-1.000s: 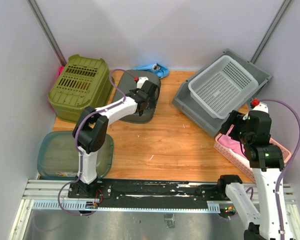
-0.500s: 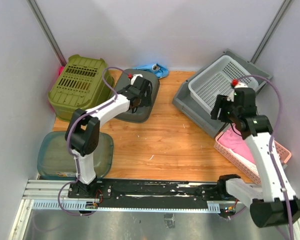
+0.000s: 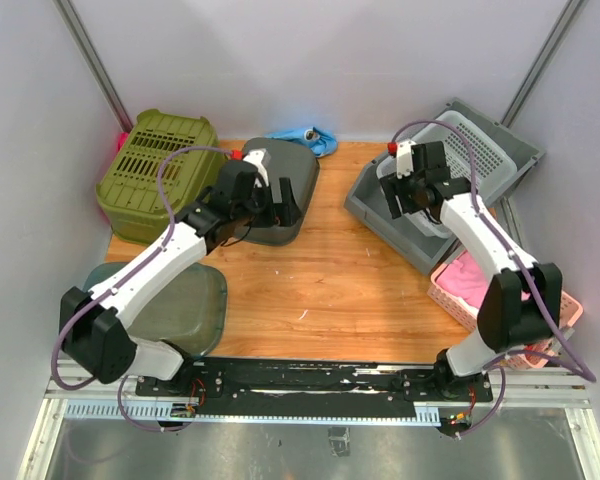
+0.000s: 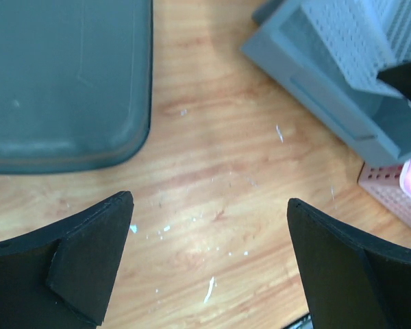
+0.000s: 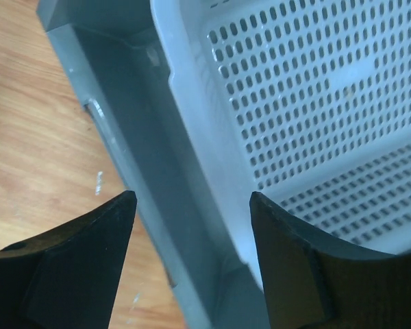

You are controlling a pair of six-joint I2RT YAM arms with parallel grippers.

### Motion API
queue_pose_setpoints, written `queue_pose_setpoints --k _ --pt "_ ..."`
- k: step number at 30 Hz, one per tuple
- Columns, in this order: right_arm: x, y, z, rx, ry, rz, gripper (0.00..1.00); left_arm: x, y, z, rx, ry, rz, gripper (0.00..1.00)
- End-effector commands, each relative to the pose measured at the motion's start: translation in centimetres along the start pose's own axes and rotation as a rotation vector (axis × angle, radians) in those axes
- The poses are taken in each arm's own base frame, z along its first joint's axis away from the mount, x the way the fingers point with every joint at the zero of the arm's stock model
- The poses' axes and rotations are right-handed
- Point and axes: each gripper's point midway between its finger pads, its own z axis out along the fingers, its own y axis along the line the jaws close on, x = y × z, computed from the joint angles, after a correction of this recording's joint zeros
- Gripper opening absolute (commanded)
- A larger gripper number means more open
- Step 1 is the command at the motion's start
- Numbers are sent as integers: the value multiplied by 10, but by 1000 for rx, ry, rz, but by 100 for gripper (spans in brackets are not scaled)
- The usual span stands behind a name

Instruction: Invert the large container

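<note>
A large grey bin (image 3: 400,215) stands open side up at the back right, with a white perforated basket (image 3: 470,150) tilted inside it. My right gripper (image 3: 418,195) hangs open over the bin's left part. In the right wrist view its fingers straddle the basket's near wall (image 5: 212,164), with the grey bin's wall (image 5: 123,151) to the left; the gripper (image 5: 192,253) holds nothing. My left gripper (image 3: 283,200) is open and empty beside a dark grey overturned container (image 3: 295,175). In the left wrist view it (image 4: 209,253) hangs above bare wood, with the dark container (image 4: 61,75) at upper left.
An olive slatted basket (image 3: 160,170) lies upside down at the back left. A blue cloth (image 3: 305,138) lies by the back wall. A dark green tray (image 3: 185,300) sits at the front left. A pink basket (image 3: 465,290) sits at the front right.
My right arm has swung from over the pink basket up and left to the grey bin. My left arm has drawn back a little from the dark container.
</note>
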Motion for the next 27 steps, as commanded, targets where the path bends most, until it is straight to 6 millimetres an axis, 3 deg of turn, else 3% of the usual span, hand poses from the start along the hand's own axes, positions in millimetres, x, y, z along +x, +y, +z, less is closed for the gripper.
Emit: queue_pose_setpoints --k 1,5,8,11,13,18,22,24,27 --pt "-20 -10 24 0 -11 -224 70 15 -8 -18 82 22 -20 99" --pt "-16 -10 47 -66 35 -292 66 20 0 -30 61 5 -19 99" --pt "-6 -7 58 -145 71 -295 54 20 3 -37 46 -15 -22 99" --pt "3 -14 56 -145 135 -320 16 18 7 -42 27 -25 -20 99" --pt "-2 -16 44 -139 133 -340 4 17 8 -44 18 -29 -15 99" --pt "-51 -22 -14 -54 -29 -378 1 10 6 -47 18 -42 -22 99" --pt "-103 -20 -86 -8 -219 -332 1 -3 5 -52 4 -85 -33 99" --pt "-125 -8 -128 -51 -324 -267 1 -16 10 -57 -32 -142 -41 99" --pt "-136 24 -178 -191 -422 -167 1 -41 18 -70 -93 -238 -14 99"
